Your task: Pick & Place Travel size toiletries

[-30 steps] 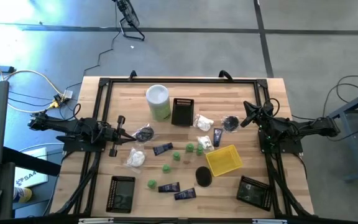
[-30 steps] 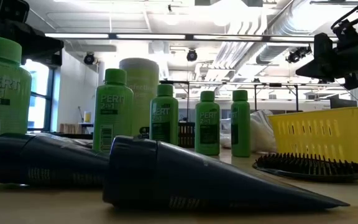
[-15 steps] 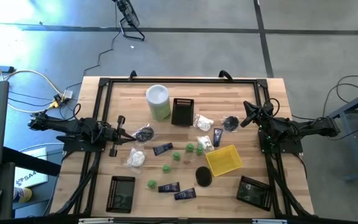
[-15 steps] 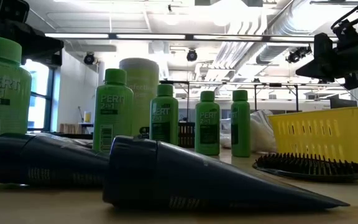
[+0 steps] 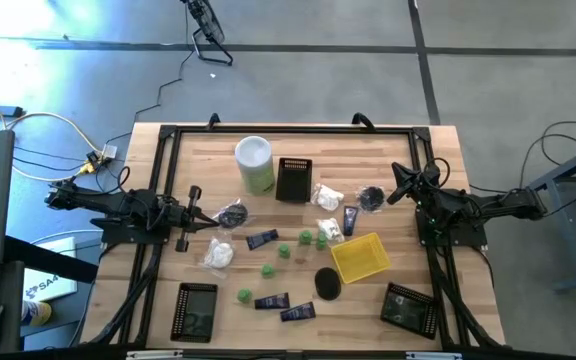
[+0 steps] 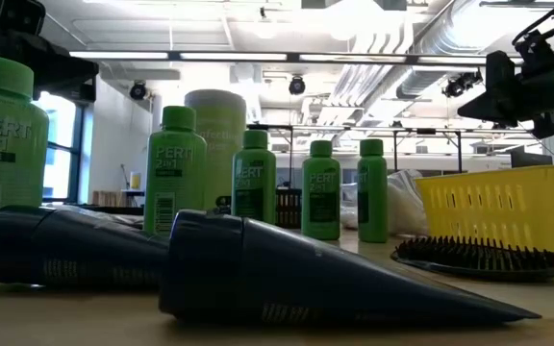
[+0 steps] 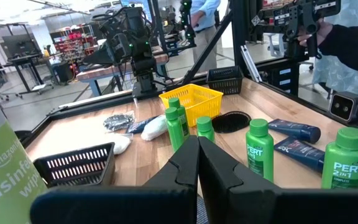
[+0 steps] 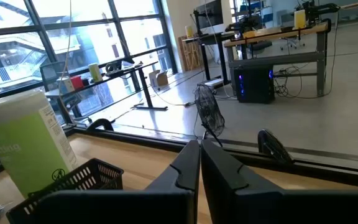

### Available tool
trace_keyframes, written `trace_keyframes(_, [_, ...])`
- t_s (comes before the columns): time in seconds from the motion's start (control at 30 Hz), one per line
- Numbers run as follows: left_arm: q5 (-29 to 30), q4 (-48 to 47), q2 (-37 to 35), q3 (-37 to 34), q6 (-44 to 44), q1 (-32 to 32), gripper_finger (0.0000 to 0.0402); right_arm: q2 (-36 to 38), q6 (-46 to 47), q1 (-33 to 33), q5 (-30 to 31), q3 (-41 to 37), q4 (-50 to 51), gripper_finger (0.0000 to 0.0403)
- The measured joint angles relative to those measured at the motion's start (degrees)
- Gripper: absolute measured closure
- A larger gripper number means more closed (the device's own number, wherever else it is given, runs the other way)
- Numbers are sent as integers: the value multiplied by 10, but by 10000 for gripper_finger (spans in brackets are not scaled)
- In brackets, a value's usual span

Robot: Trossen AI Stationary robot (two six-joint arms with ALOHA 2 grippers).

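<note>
Nothing has moved since the earlier frames; both arms wait, left jaws (image 5: 194, 211) and right jaws (image 5: 398, 186) closed on nothing; toiletries (image 5: 284, 250) scatter mid-bench; a navy tube (image 5: 262, 239), lying three-to-nine, sits at the left jaws' four o'clock, nearer that arm.

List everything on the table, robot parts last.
green bottles: five, green, table centre
navy tubes: four, dark navy, among and beyond the bottles
white packets: three, white, either side of centre
dark round pieces: two, dark, one near each gripper
hairbrush: one, black, beside yellow basket
yellow basket: one, yellow, right of centre
black baskets: three, black, one beside canister, two at the opposite edge
canister: one, white and green, near one table edge
left gripper: one, dark, shut, left side
right gripper: one, dark, shut, right side
</note>
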State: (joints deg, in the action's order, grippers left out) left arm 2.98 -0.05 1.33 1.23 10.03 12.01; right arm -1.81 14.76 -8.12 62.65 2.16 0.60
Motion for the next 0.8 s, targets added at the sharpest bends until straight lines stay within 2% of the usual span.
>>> trace_keyframes(0.2, [0,0,0,0,0,0,399,0,0,0,-8,0,0,395])
trace_keyframes(0.37, [0,2,0,0,-4,0,399,0,0,0,-57,0,-1,395])
trace_keyframes(0.57, [0,2,0,0,-73,0,399,0,0,0,-121,0,-3,395])
trace_keyframes(0.7, [0,2,0,0,-76,0,399,0,0,0,-147,0,-3,395])
trace_keyframes(0.8, [0,2,0,0,-77,0,399,0,0,0,-192,1,-3,395])
